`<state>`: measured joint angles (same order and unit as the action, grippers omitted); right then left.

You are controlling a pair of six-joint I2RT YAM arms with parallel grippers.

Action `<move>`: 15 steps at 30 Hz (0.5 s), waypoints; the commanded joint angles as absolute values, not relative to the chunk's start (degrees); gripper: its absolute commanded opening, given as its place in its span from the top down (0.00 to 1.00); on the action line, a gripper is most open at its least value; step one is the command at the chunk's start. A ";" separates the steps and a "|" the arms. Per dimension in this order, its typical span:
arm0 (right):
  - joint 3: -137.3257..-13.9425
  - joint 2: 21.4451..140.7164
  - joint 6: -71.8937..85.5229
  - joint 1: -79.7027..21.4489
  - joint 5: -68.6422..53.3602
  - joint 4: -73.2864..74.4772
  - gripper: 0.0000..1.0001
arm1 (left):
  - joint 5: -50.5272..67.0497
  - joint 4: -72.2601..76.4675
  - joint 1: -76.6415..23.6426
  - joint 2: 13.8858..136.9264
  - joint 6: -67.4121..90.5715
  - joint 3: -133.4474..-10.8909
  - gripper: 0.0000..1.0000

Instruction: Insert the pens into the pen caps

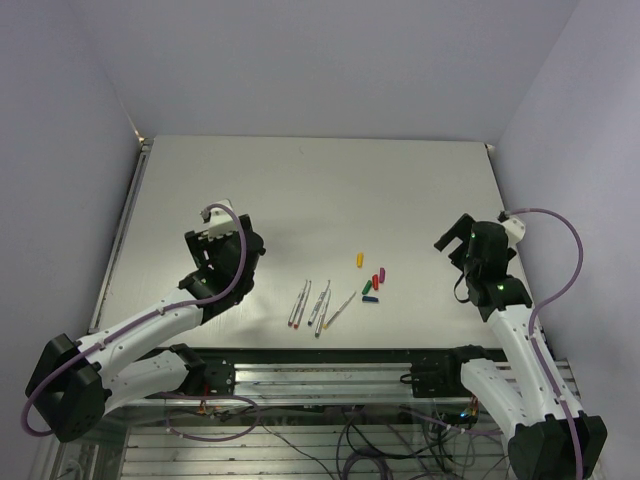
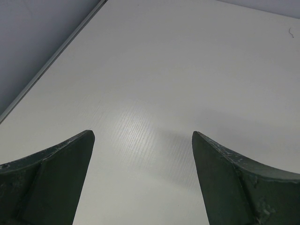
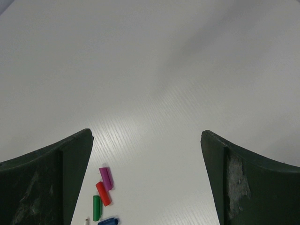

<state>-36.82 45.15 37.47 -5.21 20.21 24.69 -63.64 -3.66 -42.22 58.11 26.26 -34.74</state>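
Top external view gives you the pens [image 1: 318, 306] lying near the counter's [image 1: 300, 190] front edge, the pen caps [image 1: 372, 280] just to their right. Both jaws stand wide open, holding nothing. Right wrist view cuts off the blue cap [image 3: 108, 221] at its bottom edge.

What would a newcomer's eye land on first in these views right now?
The little bright caps clustered toward the front of the table, with a yellow cap lying apart just beyond them. Left of them, the thin grey pens fan out near the front edge. The left tool and right tool hang open and empty to either side.
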 commanded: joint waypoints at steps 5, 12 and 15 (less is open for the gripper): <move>-35.27 43.32 36.73 -5.46 21.88 23.40 0.00 | -61.96 -1.27 -42.42 58.30 25.46 -35.92 0.04; -35.26 43.19 35.01 -5.53 18.07 21.57 0.00 | -60.47 0.27 -42.43 56.60 22.94 -34.64 0.04; -35.83 43.99 35.39 -5.48 17.90 21.94 0.00 | -59.21 0.57 -42.45 56.02 20.39 -34.65 0.04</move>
<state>-35.44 43.57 35.99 -5.21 18.83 23.16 -61.17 -1.91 -42.22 57.54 23.81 -34.74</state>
